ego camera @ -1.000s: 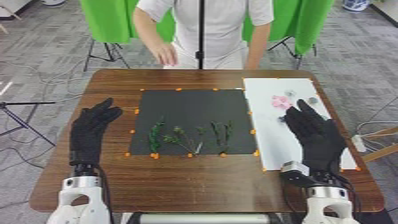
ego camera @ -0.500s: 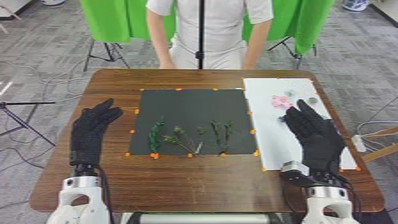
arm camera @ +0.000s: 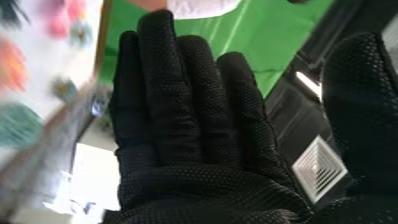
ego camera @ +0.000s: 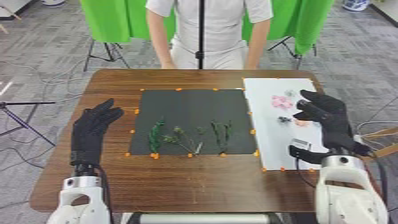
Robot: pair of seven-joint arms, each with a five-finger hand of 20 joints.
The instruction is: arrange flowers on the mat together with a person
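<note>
R. hand open, fingers straight, holding nothing, at approx. 3 o'clock from mat ctr.; L. hand open too, at 9. Pink flower, on far half of white sheet, prob. v. light, soft, crushable: pinch gently at base, avoid petals. Stems, mat's 6 o'clock side, look thin, bendy.

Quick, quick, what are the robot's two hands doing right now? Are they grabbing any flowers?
Left hand: open and empty, beside the black mat.
Right hand: open and empty, by the white sheet.
</note>
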